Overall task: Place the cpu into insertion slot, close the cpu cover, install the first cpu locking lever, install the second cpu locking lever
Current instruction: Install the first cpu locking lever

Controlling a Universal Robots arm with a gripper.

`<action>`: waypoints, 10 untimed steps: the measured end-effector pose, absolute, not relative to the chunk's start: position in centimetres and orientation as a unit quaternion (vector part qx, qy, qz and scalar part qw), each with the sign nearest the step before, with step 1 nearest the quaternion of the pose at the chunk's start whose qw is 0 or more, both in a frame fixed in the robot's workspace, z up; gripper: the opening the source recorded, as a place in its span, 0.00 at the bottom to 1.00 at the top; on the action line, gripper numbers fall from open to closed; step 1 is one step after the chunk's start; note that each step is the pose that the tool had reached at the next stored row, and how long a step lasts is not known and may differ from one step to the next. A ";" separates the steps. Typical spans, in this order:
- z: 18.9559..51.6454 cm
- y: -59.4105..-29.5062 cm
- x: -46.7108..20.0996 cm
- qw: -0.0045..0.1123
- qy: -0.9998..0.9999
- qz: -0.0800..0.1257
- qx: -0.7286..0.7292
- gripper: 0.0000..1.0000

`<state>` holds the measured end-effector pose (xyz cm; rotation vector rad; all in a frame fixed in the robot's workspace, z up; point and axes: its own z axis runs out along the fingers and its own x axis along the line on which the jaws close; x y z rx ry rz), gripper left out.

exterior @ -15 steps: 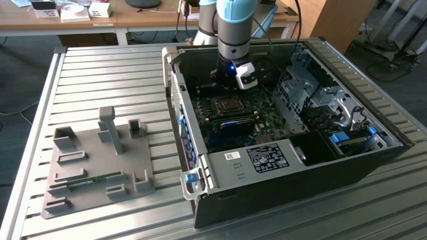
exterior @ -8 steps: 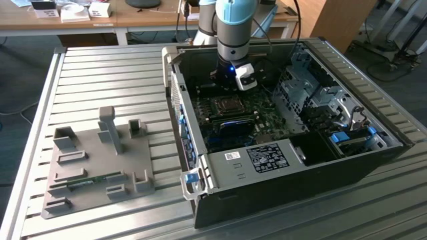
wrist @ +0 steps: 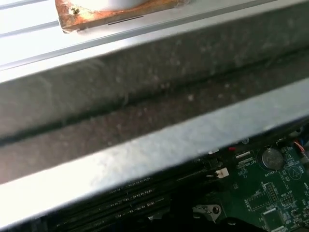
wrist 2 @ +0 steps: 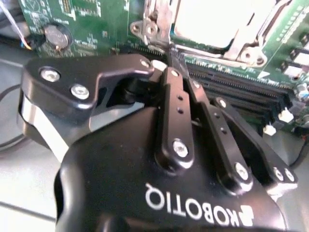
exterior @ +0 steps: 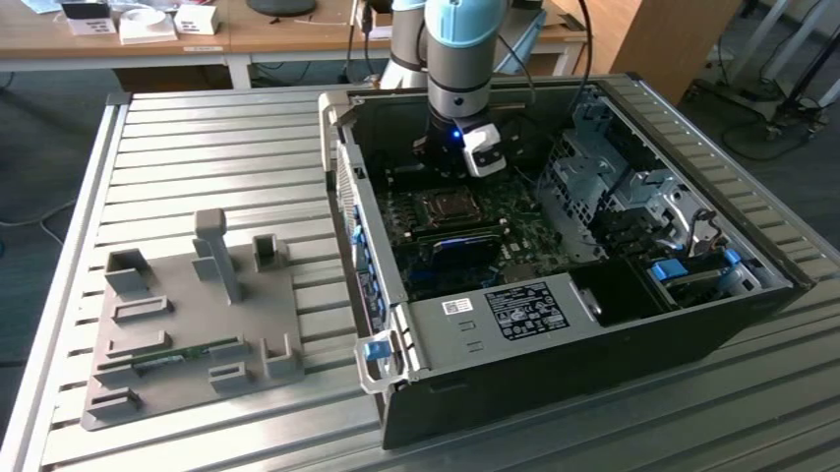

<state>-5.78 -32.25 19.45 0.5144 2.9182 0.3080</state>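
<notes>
While we hold the tool (wrist 2: 170, 62) pressed together just beside the cpu cover (wrist 2: 241, 41), the cpu (wrist 2: 212, 21) already sits in its socket under that frame; we judge the locking levers not yet finished.

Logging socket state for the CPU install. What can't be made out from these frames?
- Locking levers' state: the gripper body blocks the near edge of the cpu cover in the second wrist view.
- cpu: glare washes out whether it's fully seated.
- Socket in the exterior view: too small for detail.
- First wrist view: case wall hides the socket.
</notes>
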 end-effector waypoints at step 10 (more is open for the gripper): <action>21.1 -32.2 -5.8 0.080 0.976 0.108 0.172 0.11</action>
